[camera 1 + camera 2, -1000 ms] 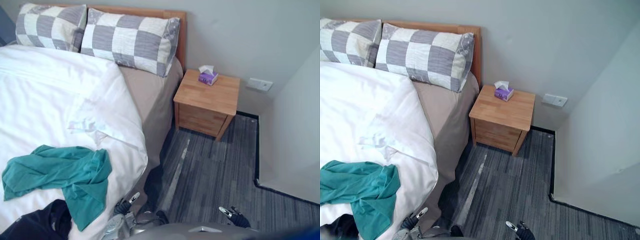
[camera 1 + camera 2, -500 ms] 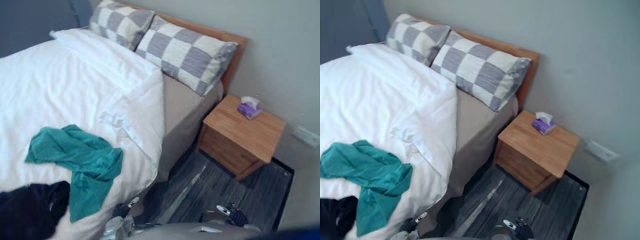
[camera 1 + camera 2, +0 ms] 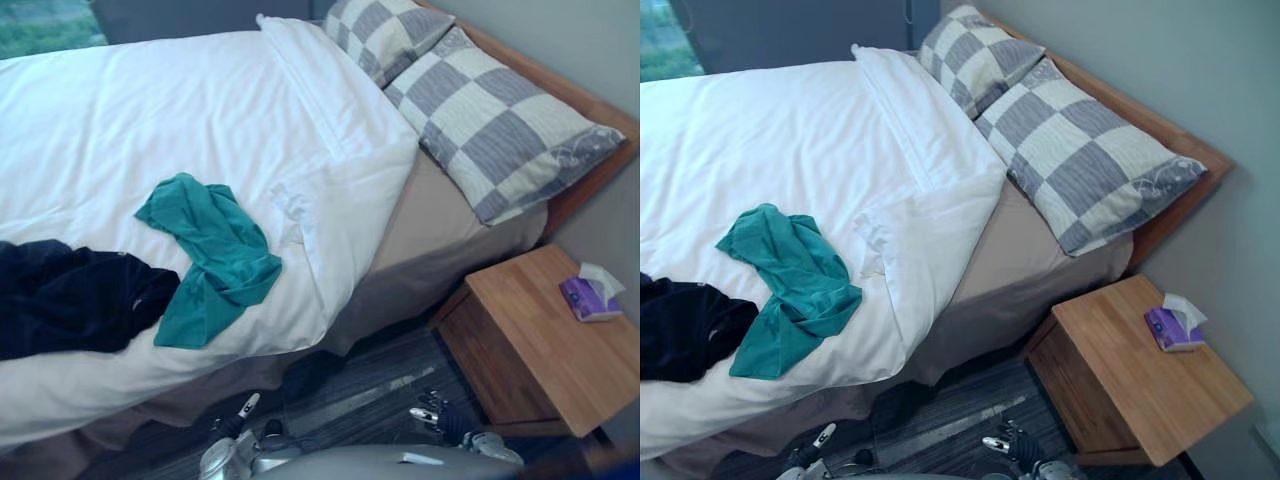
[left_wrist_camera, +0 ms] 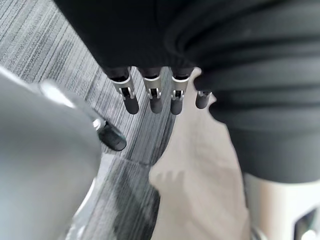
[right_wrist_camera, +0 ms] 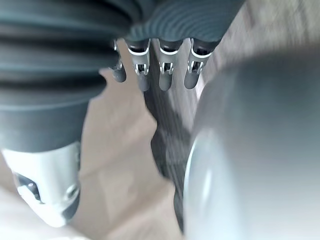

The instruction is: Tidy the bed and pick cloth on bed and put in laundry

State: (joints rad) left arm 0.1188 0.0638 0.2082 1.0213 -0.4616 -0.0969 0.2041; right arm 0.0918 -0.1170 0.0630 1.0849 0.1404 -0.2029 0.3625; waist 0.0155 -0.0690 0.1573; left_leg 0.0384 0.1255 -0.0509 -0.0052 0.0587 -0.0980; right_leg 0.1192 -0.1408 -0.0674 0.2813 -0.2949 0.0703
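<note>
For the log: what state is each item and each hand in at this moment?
teal cloth: crumpled, lying on the duvet.
dark garment: bunched up beside the teal cloth.
duvet: spread, corner by the pillows folded back.
pillows: two, side by side at the headboard.
tissue box: on the nightstand, tissue sticking up.
left hand: open, empty.
right hand: open, empty.

One bed (image 3: 430, 225); on the bed, two checked pillows (image 3: 505, 130) at its head, one white duvet (image 3: 150, 120), one teal cloth (image 3: 210, 255), one dark garment (image 3: 70, 295); beside the bed, one wooden nightstand (image 3: 540, 345) bearing one purple tissue box (image 3: 590, 297).
</note>
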